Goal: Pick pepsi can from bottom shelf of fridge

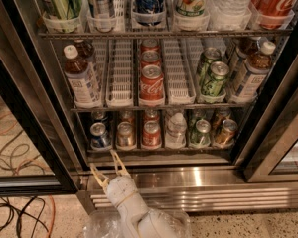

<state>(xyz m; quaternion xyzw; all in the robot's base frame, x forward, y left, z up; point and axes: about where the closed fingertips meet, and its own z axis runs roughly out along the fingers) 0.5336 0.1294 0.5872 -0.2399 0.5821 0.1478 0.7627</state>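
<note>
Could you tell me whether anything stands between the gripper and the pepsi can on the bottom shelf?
No other can does: the pepsi can stands at the front of the leftmost lane. Only the low front rail crosses between it and the open gripper, which is just below.

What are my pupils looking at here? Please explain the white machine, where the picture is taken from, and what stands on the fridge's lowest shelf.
There is one picture, looking down on a drinks fridge with wire shelves. The white arm at the bottom edge belongs to a wheeled robot. Its end effector, two thin fingers spread open, sits before the fridge's steel sill, left of centre, holding nothing. Just above it, the bottom shelf carries a row of cans and one clear bottle; the blue pepsi can stands at the left end.
</note>
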